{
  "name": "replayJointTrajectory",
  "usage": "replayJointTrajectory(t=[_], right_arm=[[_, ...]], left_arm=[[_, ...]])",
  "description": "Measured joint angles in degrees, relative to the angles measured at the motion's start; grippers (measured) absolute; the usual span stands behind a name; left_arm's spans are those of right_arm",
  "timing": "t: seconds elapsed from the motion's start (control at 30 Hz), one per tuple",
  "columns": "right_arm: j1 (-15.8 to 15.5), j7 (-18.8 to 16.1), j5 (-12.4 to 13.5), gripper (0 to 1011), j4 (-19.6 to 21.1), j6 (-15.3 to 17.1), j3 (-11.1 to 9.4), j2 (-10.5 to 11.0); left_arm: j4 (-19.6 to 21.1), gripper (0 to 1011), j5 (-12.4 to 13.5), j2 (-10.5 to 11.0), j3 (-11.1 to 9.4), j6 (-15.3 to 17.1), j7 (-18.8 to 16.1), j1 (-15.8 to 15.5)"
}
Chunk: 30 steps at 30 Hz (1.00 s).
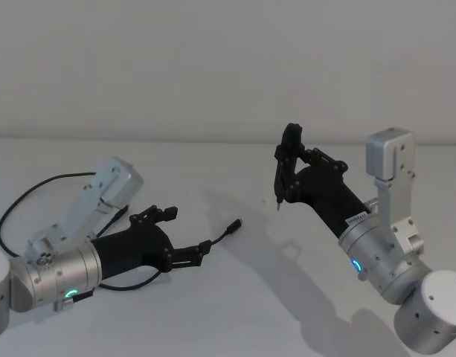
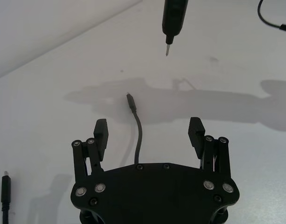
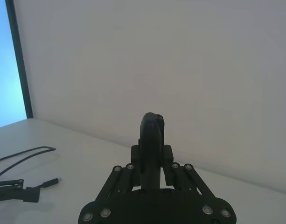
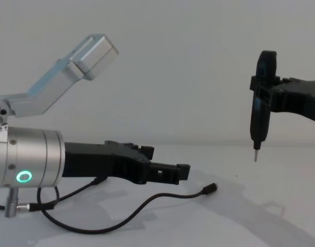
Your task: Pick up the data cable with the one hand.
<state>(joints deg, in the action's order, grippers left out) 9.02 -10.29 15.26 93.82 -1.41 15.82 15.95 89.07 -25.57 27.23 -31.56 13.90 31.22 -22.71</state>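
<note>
Three hazards apply. Bench [image 1: 302, 297]: descending too far would drive the fingertips into it. Left gripper [image 2: 149, 133]: released, jaws wide, hovering low over the bench; closing at this height probably passes above the cord. Right gripper [image 1: 291, 158]: clenched on the pen-like tool [image 4: 260, 118], raised well apart, idle. Data cable [image 2: 138, 137]: lies on the bench, running between the left fingers; thin and limp, it may slip free.

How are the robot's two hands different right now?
The left gripper is open, over the data cable; the right gripper is shut on a black pen-like tool. The left gripper reaches low over the table; the right gripper is held higher, tool tip pointing down. Both are black two-finger grippers.
</note>
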Motion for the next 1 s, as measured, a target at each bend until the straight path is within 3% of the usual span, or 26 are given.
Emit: replayJointTrajectory(t=[0.47,1.0], right_arm=[[1.77,-2.50,-0.05,275,-2.34,-1.10,0.04,-0.68],[3.90,-5.64,0.73,275,-6.11,-2.57,-0.01,-1.92]], left_arm=[[-1.91,1001,3.35,-0.28,-2.74,3.79,-0.36,-4.04],[-3.36,1001,3.85,-0.34,-5.10,7.95,1.30,-5.99]])
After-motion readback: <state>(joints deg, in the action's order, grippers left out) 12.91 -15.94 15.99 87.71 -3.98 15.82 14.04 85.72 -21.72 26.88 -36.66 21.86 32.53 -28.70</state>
